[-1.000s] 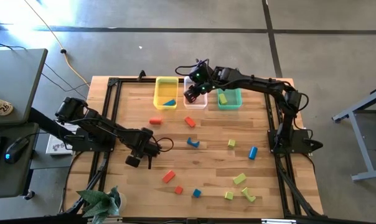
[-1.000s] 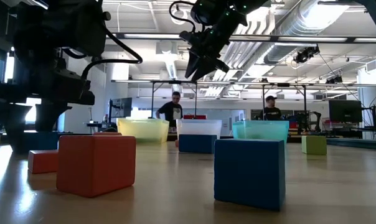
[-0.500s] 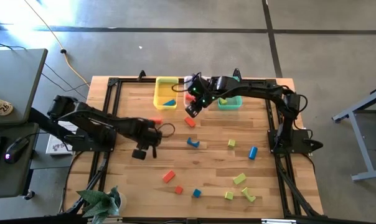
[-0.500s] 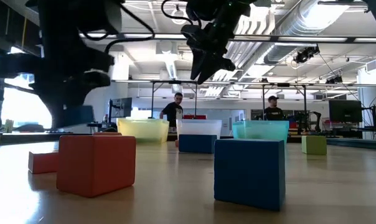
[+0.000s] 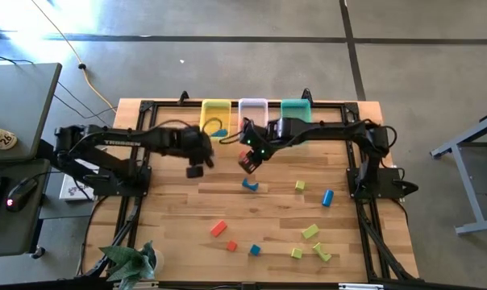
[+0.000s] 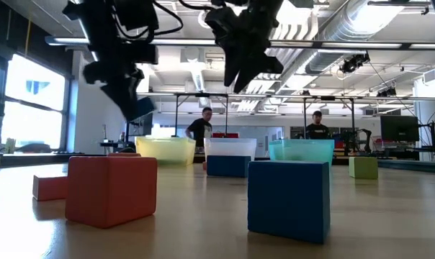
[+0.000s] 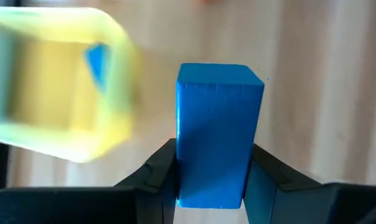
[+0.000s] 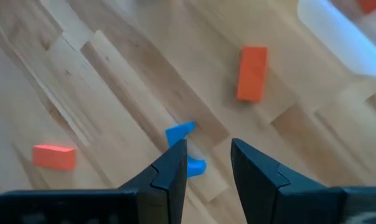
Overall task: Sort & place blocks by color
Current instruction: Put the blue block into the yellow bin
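High view: three trays at the wooden table's [image 5: 268, 213] far edge, yellow tray [image 5: 215, 109], clear tray [image 5: 253, 107], teal tray [image 5: 296, 109]. Loose blocks: three blue, four red-orange, four yellow-green. Left wrist view shows the left end effector [image 7: 216, 177] clamped on a blue block [image 7: 218, 134] near the yellow tray. Right end effector [image 8: 206, 163], fingers parted and empty, hangs above a blue arch [image 8: 185, 149]. Low view: two people in the room behind.
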